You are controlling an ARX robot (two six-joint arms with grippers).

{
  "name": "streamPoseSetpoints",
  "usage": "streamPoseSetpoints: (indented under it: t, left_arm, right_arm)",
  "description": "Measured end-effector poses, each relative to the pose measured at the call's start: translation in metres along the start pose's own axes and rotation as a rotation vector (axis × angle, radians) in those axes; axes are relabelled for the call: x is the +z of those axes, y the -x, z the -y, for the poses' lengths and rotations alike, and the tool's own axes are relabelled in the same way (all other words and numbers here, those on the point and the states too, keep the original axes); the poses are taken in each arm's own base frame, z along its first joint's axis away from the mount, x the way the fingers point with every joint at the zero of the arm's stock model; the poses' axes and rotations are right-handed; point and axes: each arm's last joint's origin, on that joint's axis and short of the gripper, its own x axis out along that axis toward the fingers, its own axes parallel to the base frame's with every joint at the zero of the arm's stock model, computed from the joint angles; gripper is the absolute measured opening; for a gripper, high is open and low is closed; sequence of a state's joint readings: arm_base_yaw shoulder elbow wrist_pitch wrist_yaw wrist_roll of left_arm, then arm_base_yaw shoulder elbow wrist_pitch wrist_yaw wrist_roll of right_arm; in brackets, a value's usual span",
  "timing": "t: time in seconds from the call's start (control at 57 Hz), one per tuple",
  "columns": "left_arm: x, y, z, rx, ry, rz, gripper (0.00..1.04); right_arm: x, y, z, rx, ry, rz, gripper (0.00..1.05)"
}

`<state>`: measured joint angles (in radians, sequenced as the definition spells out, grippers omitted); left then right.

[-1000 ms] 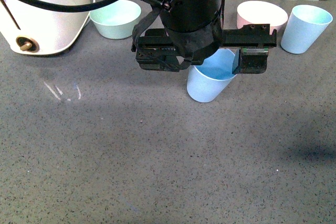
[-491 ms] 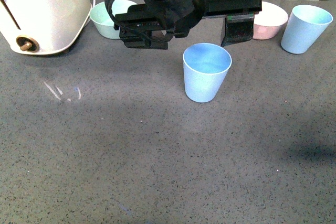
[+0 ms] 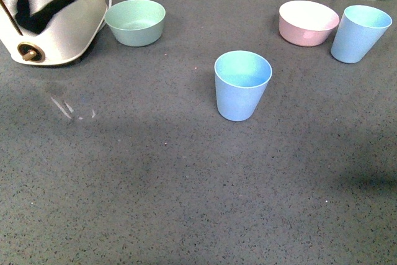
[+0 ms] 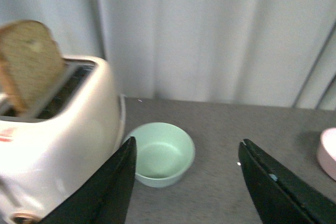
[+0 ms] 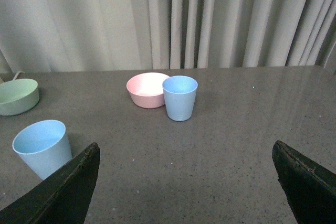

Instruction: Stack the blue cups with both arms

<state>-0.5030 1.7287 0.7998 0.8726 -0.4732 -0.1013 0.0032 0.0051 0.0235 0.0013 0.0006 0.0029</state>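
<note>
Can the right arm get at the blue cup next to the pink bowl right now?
Probably yes: right pincer is open, nothing stands between it and the upright cup; only the pink bowl crowds one side.

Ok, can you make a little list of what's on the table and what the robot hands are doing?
Middle blue cup: upright, standing alone
Far blue cup: upright, beside the pink bowl
Stacked: not yet
Green bowl: next to the toaster
Bread slice: sticking up from the toaster
Left gripper: open, empty
Right gripper: open, empty
</note>
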Motion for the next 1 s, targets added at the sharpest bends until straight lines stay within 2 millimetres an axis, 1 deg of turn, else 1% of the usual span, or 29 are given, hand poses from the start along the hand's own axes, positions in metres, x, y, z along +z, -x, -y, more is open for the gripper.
streamPoseSetpoints:
  t: [0.035,0.053,0.088,0.105,0.158,0.193,0.228,0.246,0.298,0.456,0.649,0.789,1.0]
  left_arm:
    - [0.001,0.012,-0.016,0.014,-0.008,0.038,0.52]
    - [0.001,0.015,-0.020,0.016,-0.012,0.046,0.50]
    - [0.002,0.026,-0.034,0.017,-0.019,0.066,0.43]
    - [0.002,0.034,-0.043,0.019,-0.025,0.071,0.38]
    - [-0.002,0.048,-0.059,0.023,-0.039,0.066,0.27]
    - [-0.005,0.054,-0.066,0.025,-0.046,0.059,0.22]
    - [-0.010,0.065,-0.077,0.023,-0.055,0.045,0.13]
    - [-0.011,0.067,-0.078,0.023,-0.056,0.043,0.11]
    - [-0.014,0.077,-0.088,0.018,-0.059,0.036,0.01]
    - [-0.017,0.104,-0.111,0.018,-0.062,0.047,0.02]
    - [-0.025,0.128,-0.128,0.022,-0.063,0.041,0.02]
    - [-0.034,0.142,-0.136,0.020,-0.066,0.032,0.02]
    - [-0.033,0.157,-0.143,0.027,-0.065,0.040,0.02]
  right_arm:
    - [0.000,0.000,0.000,0.000,0.000,0.000,0.96]
    - [0.000,0.000,0.000,0.000,0.000,0.000,0.96]
    - [0.000,0.000,0.000,0.001,0.000,0.000,0.96]
    - [0.000,0.000,0.000,0.001,0.000,0.000,0.96]
    - [0.000,0.000,0.000,0.002,0.000,0.000,0.96]
    - [0.000,0.000,0.000,0.002,0.000,0.000,0.96]
    - [0.000,0.000,0.000,0.001,0.000,0.000,0.96]
    - [0.000,0.000,0.000,0.001,0.000,0.000,0.96]
    - [0.000,0.000,0.000,0.001,0.000,0.000,0.96]
    - [0.000,0.000,0.000,0.001,0.000,0.000,0.96]
    - [0.000,0.000,0.000,0.001,0.000,0.000,0.96]
    - [0.000,0.000,0.000,0.001,0.000,0.000,0.96]
    - [0.000,0.000,0.000,0.001,0.000,0.000,0.96]
